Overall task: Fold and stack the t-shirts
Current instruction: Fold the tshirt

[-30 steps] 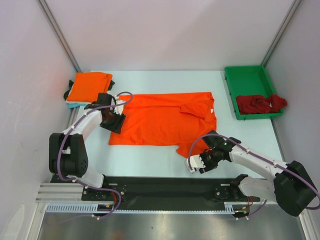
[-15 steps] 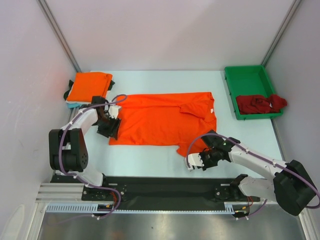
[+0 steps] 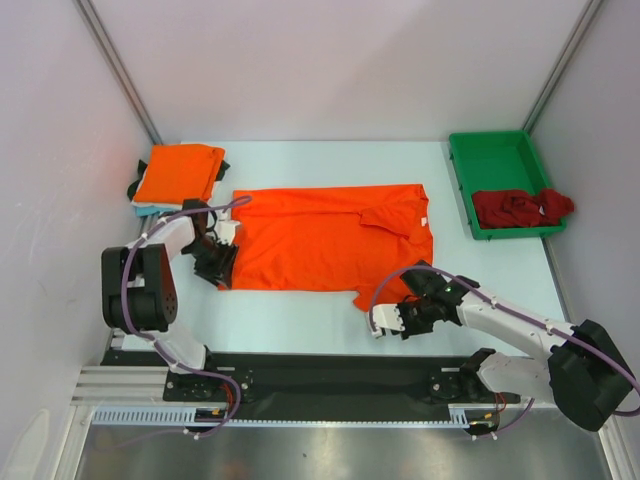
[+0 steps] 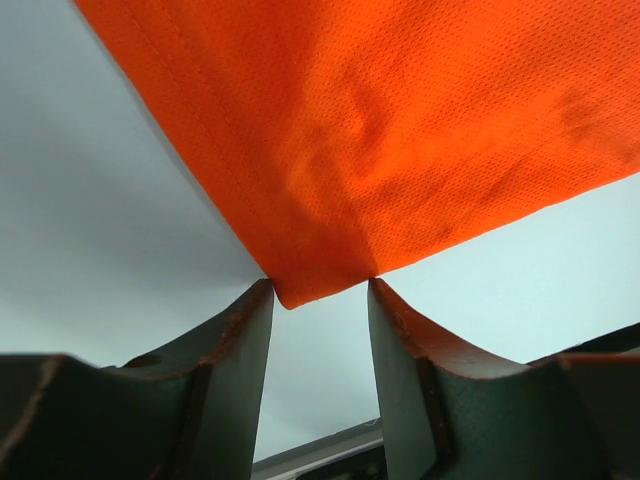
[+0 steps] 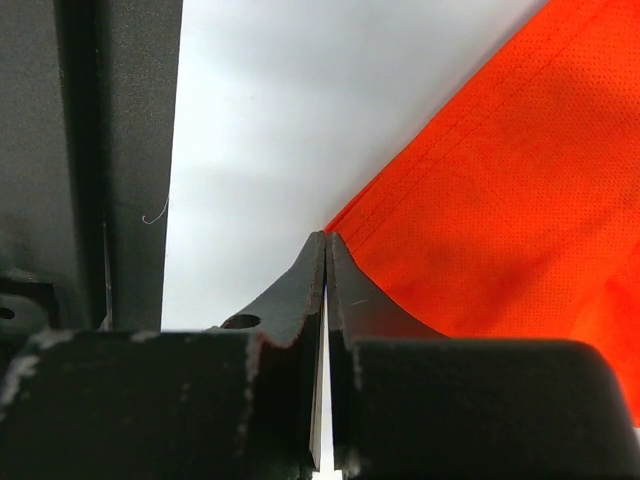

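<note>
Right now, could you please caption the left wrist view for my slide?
Left gripper, jaws open, flanking a hemmed corner of the orange t-shirt lying on the pale table, not yet pinched.

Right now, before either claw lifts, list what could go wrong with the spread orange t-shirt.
The left claw is open with only the corner tip of the orange t-shirt between its fingers; a shallow pinch could slip. The right claw is shut at the hem edge and may hold little or no cloth, so that side could stay behind.
</note>
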`<state>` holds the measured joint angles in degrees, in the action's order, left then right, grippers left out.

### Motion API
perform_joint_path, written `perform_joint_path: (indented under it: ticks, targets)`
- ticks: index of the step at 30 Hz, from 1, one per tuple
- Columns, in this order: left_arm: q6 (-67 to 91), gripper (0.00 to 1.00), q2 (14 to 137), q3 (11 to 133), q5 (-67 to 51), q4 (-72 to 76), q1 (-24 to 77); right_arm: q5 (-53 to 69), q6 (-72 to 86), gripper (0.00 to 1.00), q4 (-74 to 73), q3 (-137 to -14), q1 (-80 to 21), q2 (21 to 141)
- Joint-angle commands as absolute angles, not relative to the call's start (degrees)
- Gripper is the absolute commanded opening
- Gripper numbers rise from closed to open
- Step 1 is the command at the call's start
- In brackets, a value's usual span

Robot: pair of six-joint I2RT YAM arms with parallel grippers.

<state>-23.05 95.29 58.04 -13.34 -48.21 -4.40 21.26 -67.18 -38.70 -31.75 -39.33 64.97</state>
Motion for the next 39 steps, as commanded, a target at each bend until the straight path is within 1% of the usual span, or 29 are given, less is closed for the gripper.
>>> perform_joint_path:
  ticks: [1,5,8,9,11,13,14,17,25,29,31,32,33,36,38,39]
  targets:
    - [-25.31,0.48,96.50,57.48,-15.73,-49.04,-5.27,20.57,-65.65,0.00,-37.44,-33.22,-39.81,64.86]
    - [-25.05,0.47,97.73,56.87,-15.73,-47.38,-5.89,20.65,-64.87,0.00,-36.83,-33.05,-39.81,65.21]
    - [-24.96,0.42,98.96,56.60,-16.08,-47.02,-5.98,20.57,-64.16,0.00,-36.56,-33.31,-39.73,65.65]
    - [-25.13,0.37,99.23,56.34,-16.17,-47.11,-5.89,20.31,-63.81,0.00,-36.56,-33.57,-39.73,65.65]
    - [-25.31,0.30,99.23,56.25,-16.08,-47.28,-5.98,19.17,-62.76,0.00,-36.21,-34.01,-39.73,65.04]
    - [-25.40,0.21,98.62,56.42,-16.00,-47.29,-6.06,19.07,-60.83,0.00,-35.86,-34.97,-39.46,63.29]
    - [-25.31,0.13,97.92,56.60,-16.08,-47.29,-6.06,18.99,-60.21,0.00,-35.86,-35.33,-39.46,62.76]
    - [-25.66,0.00,96.86,58.18,-16.52,-48.16,-6.06,17.94,-56.44,0.00,-36.91,-37.69,-39.46,60.82]
    - [-29.97,0.01,91.24,61.26,-16.61,-49.57,-5.80,14.59,-50.98,0.00,-42.62,-45.26,-39.29,54.76]
    - [-30.76,0.00,91.40,61.70,-16.00,-49.83,-5.71,14.85,-50.27,0.00,-43.59,-43.69,-38.85,54.40]
    - [-30.76,0.00,92.37,61.53,-16.26,-49.57,-5.71,14.68,-50.53,0.14,-42.54,-40.02,-38.93,54.32]
    - [-30.50,0.00,92.55,61.44,-16.43,-49.48,-5.63,14.33,-51.49,0.20,-42.19,-38.69,-39.02,54.49]
    - [-30.24,0.00,92.90,61.26,-16.70,-49.40,-5.63,14.07,-53.07,0.28,-41.40,-37.54,-39.28,55.28]
    - [-29.80,0.00,93.60,60.74,-16.96,-49.13,-5.45,13.36,-56.58,0.34,-39.38,-34.46,-39.03,57.99]
    - [-29.79,0.00,93.60,60.47,-16.88,-48.87,-5.45,14.14,-57.65,0.36,-38.59,-34.01,-38.59,59.49]
    - [-29.53,0.00,93.69,60.21,-16.96,-48.87,-5.45,14.41,-57.74,0.40,-37.63,-33.93,-38.50,60.11]
